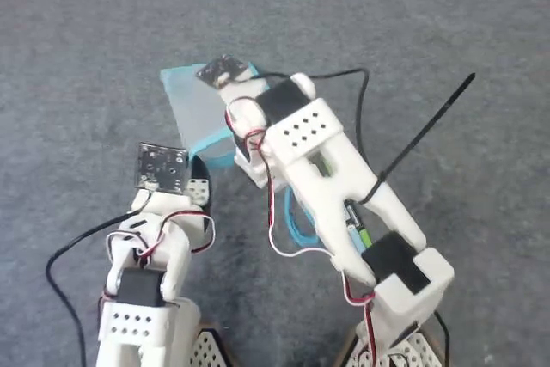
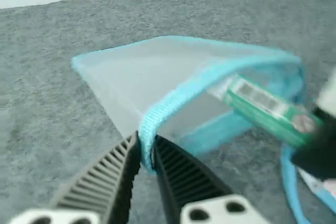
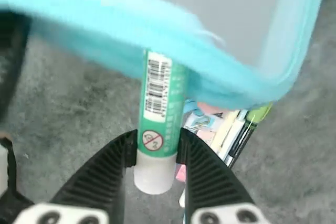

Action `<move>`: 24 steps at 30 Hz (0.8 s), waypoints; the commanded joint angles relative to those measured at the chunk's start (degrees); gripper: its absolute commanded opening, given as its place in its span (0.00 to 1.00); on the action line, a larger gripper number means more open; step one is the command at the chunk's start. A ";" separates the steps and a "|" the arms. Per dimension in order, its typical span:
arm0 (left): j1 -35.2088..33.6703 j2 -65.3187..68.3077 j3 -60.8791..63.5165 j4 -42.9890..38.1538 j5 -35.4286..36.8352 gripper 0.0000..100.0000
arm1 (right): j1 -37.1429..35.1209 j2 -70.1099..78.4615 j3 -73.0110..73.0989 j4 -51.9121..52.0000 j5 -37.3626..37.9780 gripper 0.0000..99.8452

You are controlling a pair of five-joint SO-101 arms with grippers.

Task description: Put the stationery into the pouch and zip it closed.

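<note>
The translucent pouch (image 1: 199, 107) with a light blue zip rim lies on the grey carpet, its mouth held up. My left gripper (image 2: 146, 153) is shut on the blue rim (image 2: 173, 100) at the mouth's near corner. My right gripper (image 3: 156, 150) is shut on a green glue stick (image 3: 157, 114), whose far end sits under the rim and inside the mouth. In the left wrist view the glue stick (image 2: 262, 108) pokes into the opening from the side. More stationery (image 3: 231, 129), pens and coloured pieces, lies on the carpet on the near side of the pouch.
Grey carpet (image 1: 447, 58) covers the whole table. A green pen (image 1: 357, 231) and a blue loop (image 1: 296, 228) lie under the right arm. A black strap (image 1: 430, 131) sticks out from that arm. Open carpet lies on the far side and to the left.
</note>
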 commanded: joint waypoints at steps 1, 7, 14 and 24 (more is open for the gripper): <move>4.66 -1.14 -0.48 1.32 -2.29 0.01 | 1.01 0.04 -8.09 -0.40 -0.79 0.03; 5.36 -1.14 -0.48 1.32 -2.29 0.01 | 1.01 0.92 -8.35 -2.77 -0.26 0.25; 4.92 -1.14 -0.48 1.32 -2.29 0.01 | 1.98 -5.41 -8.35 -2.07 -0.26 0.25; -0.44 -1.14 -0.84 0.97 -1.93 0.01 | 10.51 -22.20 3.69 4.97 4.75 0.25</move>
